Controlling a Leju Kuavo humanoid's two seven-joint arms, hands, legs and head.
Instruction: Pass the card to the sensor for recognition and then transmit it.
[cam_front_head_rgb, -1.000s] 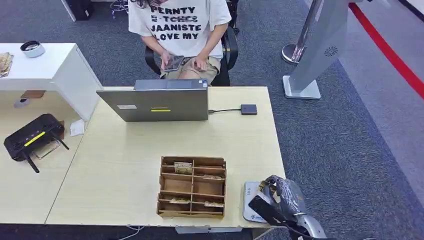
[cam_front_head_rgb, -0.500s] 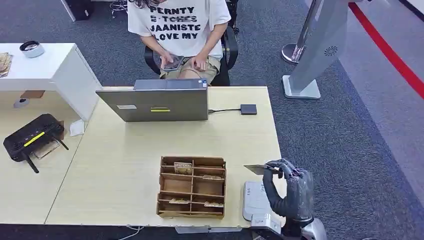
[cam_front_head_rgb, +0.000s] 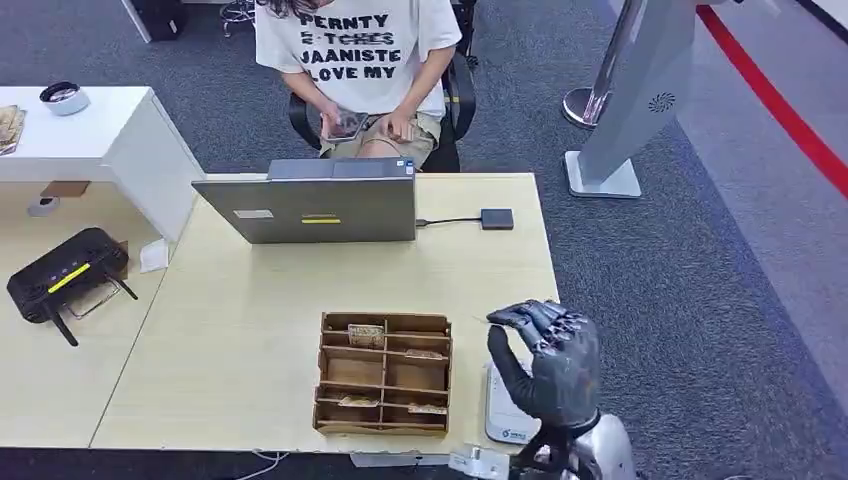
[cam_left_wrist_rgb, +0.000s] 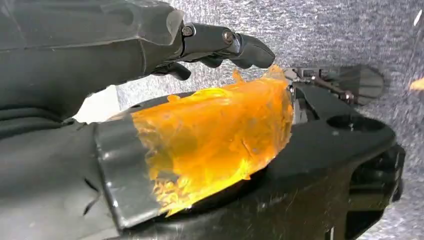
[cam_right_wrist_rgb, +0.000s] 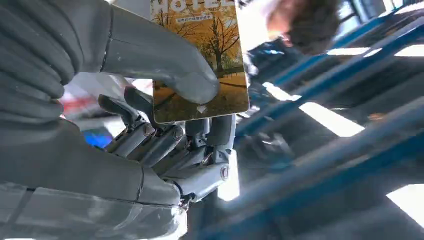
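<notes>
Since a second ago the right hand has come up off the sensor and now sits raised over the table's near right corner, palm turned to the left, with the card lifted along with it.

Card is pinched between the thick grey thumb and the darker fingers behind it. You can see an autumn tree picture and some lettering on its face in the right wrist view. From the head view it's just a thin dark edge at the fingertips, so hard to make out there.

That white sensor pad lies flat on the table right under the hand, just beside the wooden divided tray, which has a few cards lying in its compartments.

Left hand hangs over grey carpet; its fingers look loosely curled, but I can't tell if it's really closed.

Farther back there's an open laptop, a small black box wired to it, and a person sitting behind the table with a phone. A black router sits off to the left.
</notes>
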